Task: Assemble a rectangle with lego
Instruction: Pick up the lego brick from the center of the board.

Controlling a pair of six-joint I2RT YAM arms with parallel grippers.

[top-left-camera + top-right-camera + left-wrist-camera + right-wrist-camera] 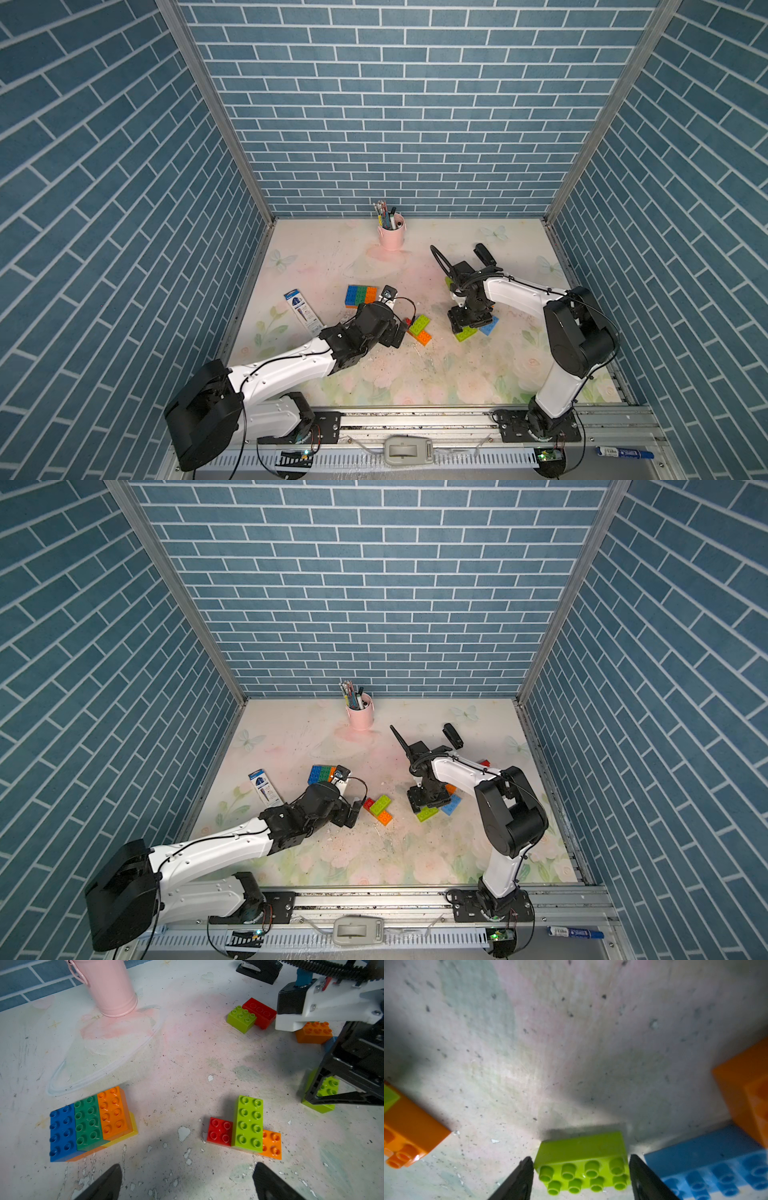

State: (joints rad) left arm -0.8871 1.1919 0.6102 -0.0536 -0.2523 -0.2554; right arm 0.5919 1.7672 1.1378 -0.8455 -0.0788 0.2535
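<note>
Lego brick in hand: lime-green studded plastic brick [581,1153], studs up on the floral-printed table [415,374], right of centre.
Right gripper [580,1159]: set low over that brick, one finger at each short end and close against it; whether they pinch yet cannot be told.
Left gripper [188,1166]: jaws wide and empty, hovering near the table's middle.
Neighbours: sky-blue brick [708,1167] just beside the lime one; orange brick [747,1095] next to the blue.
Assembly: two-layer slab of blue, green and orange bricks over yellow and orange [91,1124], left of centre; red-lime-orange cluster [247,1126] between slab and right gripper.
Step in hand: picking up a loose brick, judging by the straddle.
Next move calls for: firm closure, a straight lift clear of the blue brick, then studs aligned at the slab.
Right wrist view only: finger-to-brick fit, hidden under the gripper body in both top views.
Left wrist view only: second lime brick [241,1019] against a red brick [259,1012], beyond the right arm.
Top view only: blue pen packet [302,311] by the left edge.
</note>
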